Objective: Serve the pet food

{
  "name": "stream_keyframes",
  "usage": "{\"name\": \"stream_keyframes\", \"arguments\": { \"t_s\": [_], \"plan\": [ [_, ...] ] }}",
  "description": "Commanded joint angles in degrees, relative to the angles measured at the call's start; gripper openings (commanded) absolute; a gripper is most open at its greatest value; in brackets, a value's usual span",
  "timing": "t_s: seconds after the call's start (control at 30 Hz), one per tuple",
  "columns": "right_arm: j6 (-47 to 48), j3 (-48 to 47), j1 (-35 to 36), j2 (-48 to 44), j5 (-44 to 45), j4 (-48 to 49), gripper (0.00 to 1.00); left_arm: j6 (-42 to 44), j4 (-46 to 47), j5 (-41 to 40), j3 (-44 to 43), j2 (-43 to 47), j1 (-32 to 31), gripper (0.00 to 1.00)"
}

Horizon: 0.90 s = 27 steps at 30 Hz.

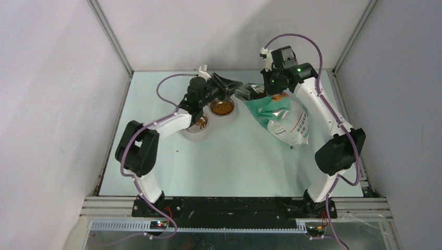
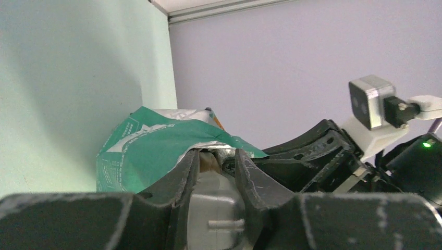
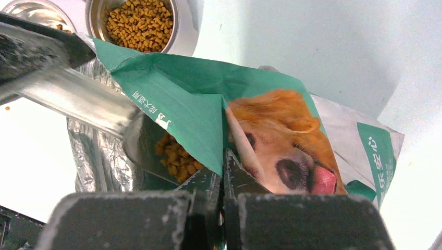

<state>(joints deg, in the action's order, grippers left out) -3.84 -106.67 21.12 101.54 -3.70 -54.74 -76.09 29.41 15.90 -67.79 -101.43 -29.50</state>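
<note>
- Our right pincer is pressed together on the green lip of the bag, holding its mouth open. If that thin fold slips free, the mouth could sag onto the scoop.
- Our left pincer is clamped on the scoop's handle, and the scoop sits inside the bag's mouth with pet food in it. A tilt on the way out would scatter pellets over the table beside the bag.
- The scoop's edge could catch the bag's foil lining and drag the bag along.
- The fuller bowl just beyond the bag's mouth is filled below the rim, so more could fit. The other bowl, farther from the bag, holds only a few pellets.
</note>
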Motion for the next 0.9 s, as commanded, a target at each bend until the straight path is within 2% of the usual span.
{"name": "stream_keyframes", "arguments": {
  "t_s": [0.0,0.4,0.73,0.87],
  "plan": [
    [2.46,-3.66,-1.06,-2.52,2.82,-5.17,0.00,-2.35,4.95,2.44,0.61,5.18,2.04,0.00],
    [8.11,-6.42,-1.01,-4.65,6.69,-6.28,0.00,-7.62,10.66,5.46,2.16,5.12,6.52,0.00],
    [10.15,-6.29,-1.22,-5.70,7.81,-7.34,0.00,-17.21,20.63,13.52,-0.90,-2.47,7.94,0.00],
    [10.42,-6.83,-1.52,-5.35,7.83,-7.94,0.00,-19.47,19.91,13.11,-1.93,-6.71,6.70,0.00]
  ]
}}
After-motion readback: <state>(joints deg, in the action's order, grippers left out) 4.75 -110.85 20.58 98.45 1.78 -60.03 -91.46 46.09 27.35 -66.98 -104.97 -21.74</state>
